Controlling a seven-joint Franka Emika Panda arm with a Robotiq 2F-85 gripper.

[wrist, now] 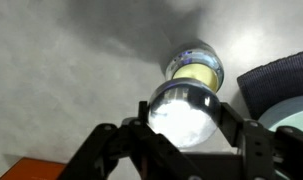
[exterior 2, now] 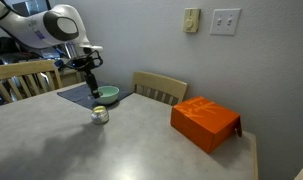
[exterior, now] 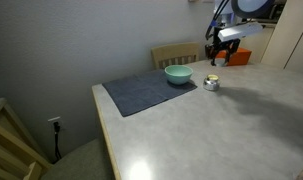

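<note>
Wrist view shows a shiny round piece clamped between the fingers of the gripper, too washed out by glare to name further. Beyond it and lower, a small jar with pale yellow contents stands upright on the grey tabletop. In both exterior views the gripper hangs above the small jar, slightly off to one side and clear of it. A teal bowl on a dark mat sits near the jar. An orange box lies well apart.
</note>
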